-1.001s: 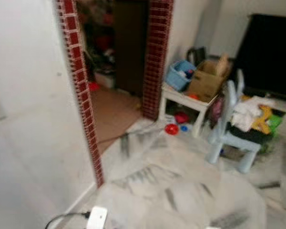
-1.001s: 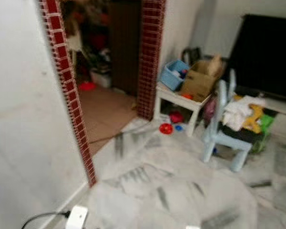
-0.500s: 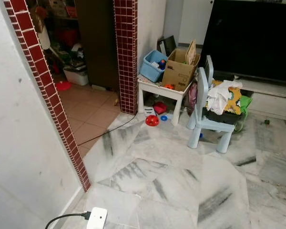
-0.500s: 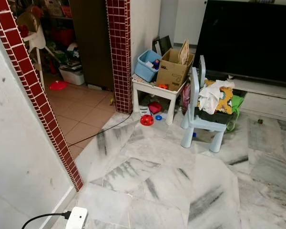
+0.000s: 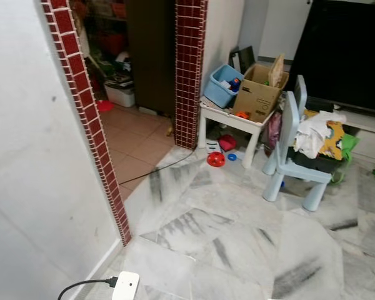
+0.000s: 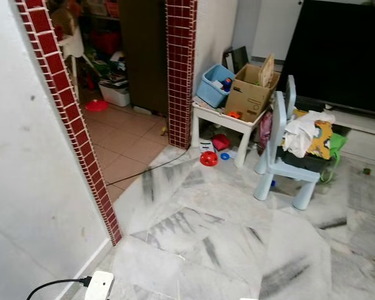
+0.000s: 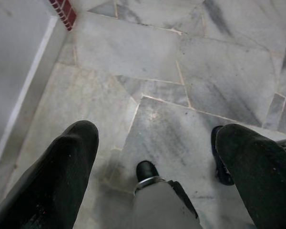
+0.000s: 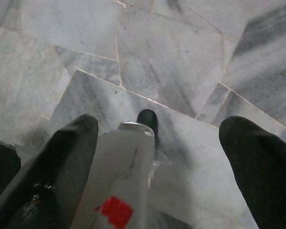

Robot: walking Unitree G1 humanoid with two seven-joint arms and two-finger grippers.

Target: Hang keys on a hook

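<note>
- A marble floor (image 5: 237, 237) with grey streaks spreads across the room, and a white wall (image 5: 31, 187) stands on the left.
- A red-tiled edge (image 5: 87, 119) trims that wall; a red-tiled pillar (image 5: 189, 69) stands across the opening, with a tan-tiled room (image 5: 137, 140) behind.
- A black TV (image 5: 347, 56) sits at the far right.
- A pale blue chair (image 5: 290, 156), piled with cloths (image 5: 319, 137), stands beside a small white table (image 5: 228, 122).
- On the table are a cardboard box (image 5: 257, 97) and a blue basket (image 5: 222, 84).
- Red toys (image 5: 216, 159) lie on the floor by the table.
- A white block (image 5: 126, 286) with a black cord is part of the left gripper.
- The left gripper (image 7: 152, 157) hangs over the floor, fingers spread wide, holding nothing.
- The right gripper (image 8: 157, 152) hangs likewise, fingers apart and empty.
- Keys and hook: I cannot tell where they are.
</note>
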